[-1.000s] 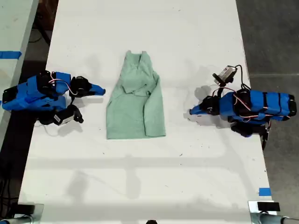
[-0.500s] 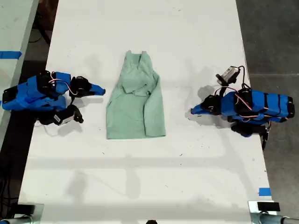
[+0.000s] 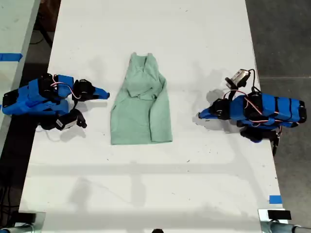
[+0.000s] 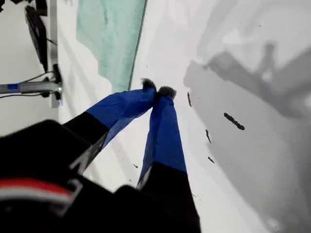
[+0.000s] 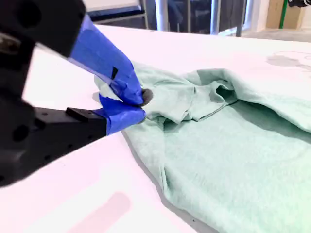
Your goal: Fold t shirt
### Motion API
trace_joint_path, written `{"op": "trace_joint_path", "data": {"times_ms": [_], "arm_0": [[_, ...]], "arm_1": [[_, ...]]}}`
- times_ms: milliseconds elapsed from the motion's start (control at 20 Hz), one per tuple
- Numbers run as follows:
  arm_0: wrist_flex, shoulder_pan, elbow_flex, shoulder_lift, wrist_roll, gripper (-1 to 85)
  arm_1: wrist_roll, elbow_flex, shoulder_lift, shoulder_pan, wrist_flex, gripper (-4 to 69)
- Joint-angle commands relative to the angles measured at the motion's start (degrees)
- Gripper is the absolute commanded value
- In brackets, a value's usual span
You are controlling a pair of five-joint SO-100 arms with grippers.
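The pale mint-green t shirt [image 3: 141,107] lies wrinkled on the white table [image 3: 155,184], folded into a narrow strip with its neck toward the far edge. My second gripper [image 3: 107,94] rests shut just off the shirt's edge on the exterior view's left. Its wrist view shows its blue taped tips [image 5: 141,104] together beside the cloth [image 5: 228,145], holding nothing. My first gripper [image 3: 199,115] sits shut on the exterior view's right, a good gap from the shirt. In its wrist view, the gripper [image 4: 158,91] has its tips closed over bare table, with the shirt [image 4: 114,39] farther off.
A blue tape patch [image 3: 275,199] marks the table near the exterior view's lower right corner. Dark floor [image 3: 282,39] borders the table on that view's right. Another table with blue tape [image 3: 9,57] stands at its left. Small dark marks [image 4: 233,121] dot the tabletop.
The first arm has shifted very slightly toward the exterior view's right. The second arm and the shirt have not moved.
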Motion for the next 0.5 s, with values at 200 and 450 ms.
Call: {"op": "trace_joint_path", "data": {"times_ms": [200, 450], "arm_0": [[-0.5, 0.9, 0.0, 0.5, 0.4, -0.1], [-0.5, 0.9, 0.0, 0.5, 0.4, -0.1]], "arm_1": [[1.6, 3.2, 0.9, 2.0, 1.5, 2.1], [1.8, 3.2, 0.9, 2.5, 1.8, 2.1]]}}
